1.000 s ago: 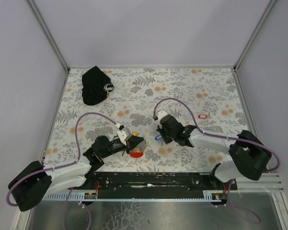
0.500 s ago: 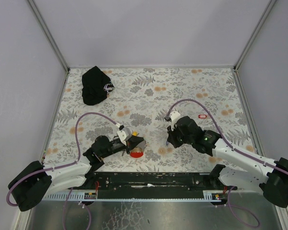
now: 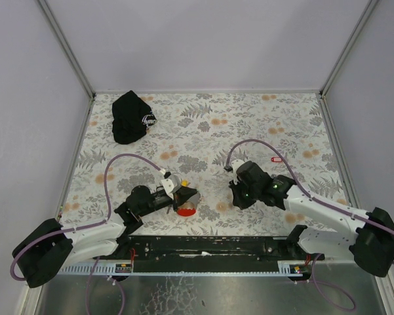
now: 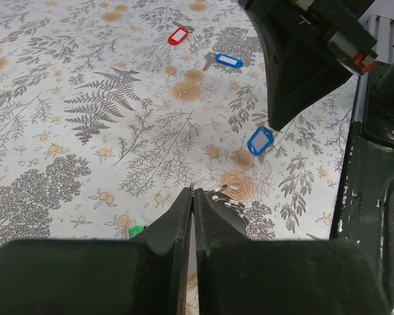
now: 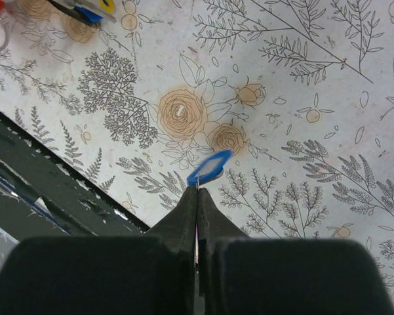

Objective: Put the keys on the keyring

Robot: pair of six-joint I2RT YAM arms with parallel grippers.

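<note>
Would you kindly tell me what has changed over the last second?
The right pincer, shut on the blue-tagged key, moved rightward and toward the near edge. The left pincer, keyring, black cap and red tag stayed put.

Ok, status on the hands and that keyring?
Left hand shut, keyring beside its tips, grip unclear. Right hand shut on blue-tagged key, short of the ring. Nothing between them.
</note>
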